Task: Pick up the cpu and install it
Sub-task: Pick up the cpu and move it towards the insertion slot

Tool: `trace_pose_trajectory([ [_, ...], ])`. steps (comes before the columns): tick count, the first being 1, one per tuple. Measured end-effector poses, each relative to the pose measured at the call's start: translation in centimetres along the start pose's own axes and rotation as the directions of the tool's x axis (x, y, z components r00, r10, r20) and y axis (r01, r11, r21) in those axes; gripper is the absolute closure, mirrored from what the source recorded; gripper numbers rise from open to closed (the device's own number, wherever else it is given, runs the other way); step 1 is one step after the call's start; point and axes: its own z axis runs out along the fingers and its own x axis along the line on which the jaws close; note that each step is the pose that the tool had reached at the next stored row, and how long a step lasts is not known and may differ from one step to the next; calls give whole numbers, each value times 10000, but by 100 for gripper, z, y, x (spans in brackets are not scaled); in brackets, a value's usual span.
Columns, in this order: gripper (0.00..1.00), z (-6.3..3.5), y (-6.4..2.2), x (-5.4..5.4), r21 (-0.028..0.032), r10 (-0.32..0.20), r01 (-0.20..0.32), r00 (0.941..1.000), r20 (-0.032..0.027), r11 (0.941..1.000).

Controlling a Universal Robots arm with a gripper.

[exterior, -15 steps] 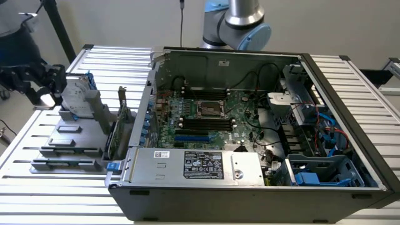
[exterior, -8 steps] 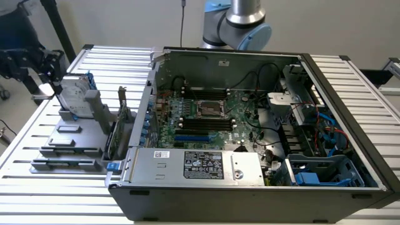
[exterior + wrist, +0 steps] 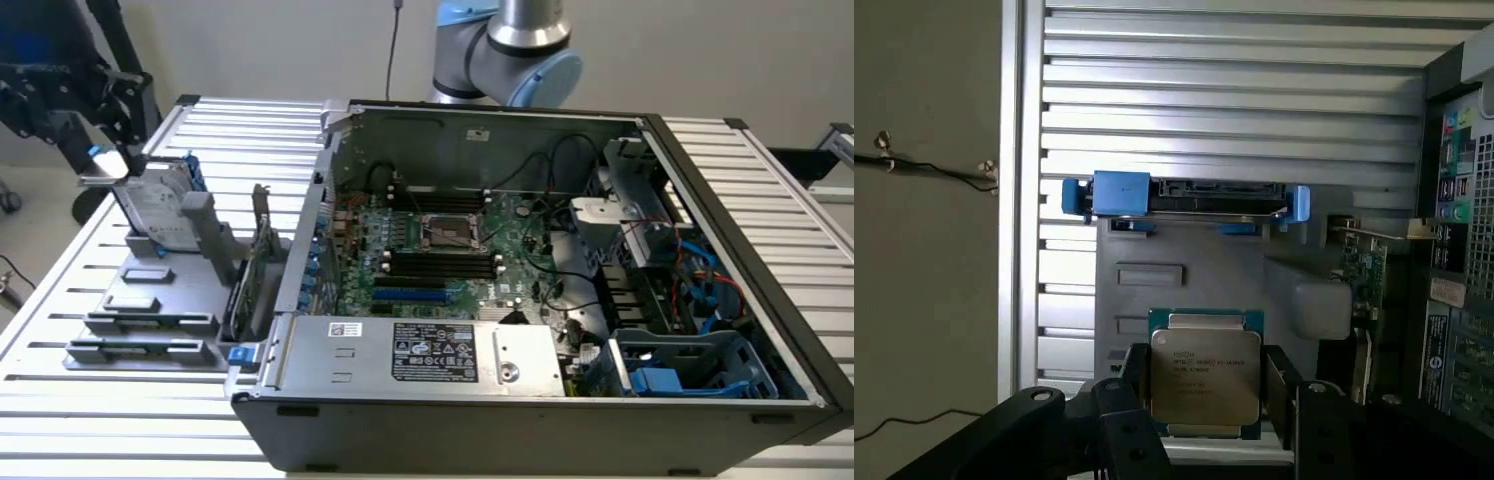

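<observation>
The cpu (image 3: pixel 1204 375), a flat square chip with a shiny metal top and a thin teal rim, sits between my gripper's (image 3: pixel 1204 392) two dark fingers (image 3: pixel 1126 385), which press on its opposite edges. In the exterior view my gripper (image 3: pixel 104 160) hangs at the far left with the pale cpu (image 3: pixel 107 162) in it, above the grey holder block (image 3: pixel 147 300) and beside the upright hard drive (image 3: pixel 154 205). The open computer case (image 3: pixel 534 400) lies at the exterior view's right, with the empty square socket (image 3: pixel 451 232) in the middle of its motherboard.
The hard drive with blue rails (image 3: pixel 1189 195) stands upright in the grey holder (image 3: pixel 1184 265) under the gripper. An expansion card (image 3: pixel 260 250) stands between the holder and the case wall. Cables and a drive cage (image 3: pixel 694 360) fill the case's right side. Everything rests on a slatted metal table (image 3: pixel 747 180).
</observation>
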Motion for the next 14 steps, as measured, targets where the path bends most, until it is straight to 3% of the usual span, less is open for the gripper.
trace_pose_trajectory([
  [9,45,-249,11,-404,7,0,0,10000,-5,10000],
  [14,45,-299,16,-630,8,0,0,10000,-6,10000],
])
